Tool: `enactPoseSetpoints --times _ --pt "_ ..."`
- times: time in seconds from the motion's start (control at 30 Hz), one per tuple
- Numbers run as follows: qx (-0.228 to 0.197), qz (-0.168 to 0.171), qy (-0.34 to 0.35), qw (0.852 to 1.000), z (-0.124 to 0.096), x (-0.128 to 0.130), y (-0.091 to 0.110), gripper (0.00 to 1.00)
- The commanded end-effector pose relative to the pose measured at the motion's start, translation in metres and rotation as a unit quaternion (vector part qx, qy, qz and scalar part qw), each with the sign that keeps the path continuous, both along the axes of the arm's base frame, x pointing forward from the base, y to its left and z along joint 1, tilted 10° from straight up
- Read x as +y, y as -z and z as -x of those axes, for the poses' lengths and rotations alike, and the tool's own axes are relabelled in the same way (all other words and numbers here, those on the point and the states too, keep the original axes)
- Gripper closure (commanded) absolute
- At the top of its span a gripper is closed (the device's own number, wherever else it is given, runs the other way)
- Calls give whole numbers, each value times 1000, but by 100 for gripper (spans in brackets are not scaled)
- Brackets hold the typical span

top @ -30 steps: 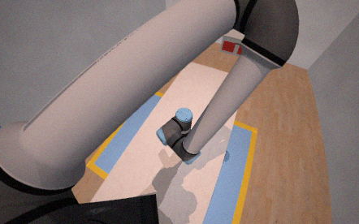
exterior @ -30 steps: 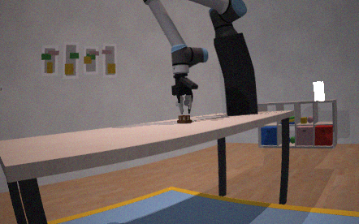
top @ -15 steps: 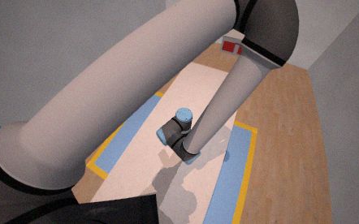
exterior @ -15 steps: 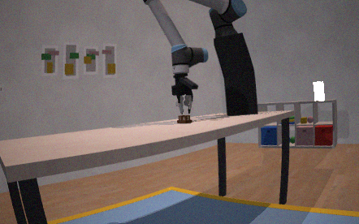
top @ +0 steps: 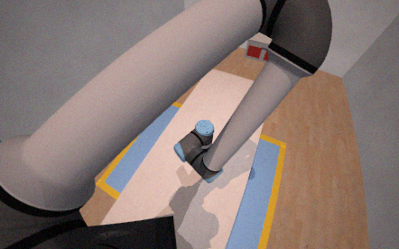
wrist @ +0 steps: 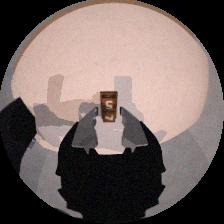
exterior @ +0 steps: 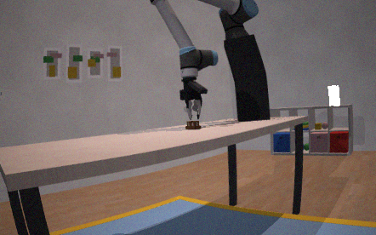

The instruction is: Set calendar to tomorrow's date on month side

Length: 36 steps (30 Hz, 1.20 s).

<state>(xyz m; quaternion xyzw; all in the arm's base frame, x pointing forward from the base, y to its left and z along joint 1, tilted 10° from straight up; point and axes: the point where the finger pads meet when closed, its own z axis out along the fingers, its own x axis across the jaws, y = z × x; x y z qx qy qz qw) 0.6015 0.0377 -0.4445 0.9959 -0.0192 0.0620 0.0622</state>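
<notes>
The wooden calendar's tray (exterior: 193,128) (wrist: 109,93) stands on the table, small and brown. In the wrist view it lies lengthwise with two cubes in line. The cube nearer the middle (wrist: 109,104) has a pale mark like a 5 or S on its upper face. The cube nearer the gripper (wrist: 109,117) has a mark like a 7. The faces on the month side are too small to read. My gripper (exterior: 195,119) (wrist: 108,107) is partly open and empty, pointing down just above the calendar, one finger on each side of it. The arm hides the calendar in the top view.
The pale table (top: 224,90) (exterior: 86,153) (wrist: 110,40) carries shadows of the arm. The dark robot pedestal (exterior: 249,81) rises at the table's far side. A shelf (exterior: 311,107) with coloured bins stands on the floor beyond, against the wall.
</notes>
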Motion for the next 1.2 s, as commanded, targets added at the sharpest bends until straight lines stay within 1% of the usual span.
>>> enactPoseSetpoints --times 0.0,0.4,0.63,1.17 --pt "0 0 0 1000 -1 0 2 71" --pt "0 0 0 1000 -3 -3 20 71" --pt "0 0 0 1000 -4 -3 26 71" --pt "0 0 0 1000 -4 -4 28 71"
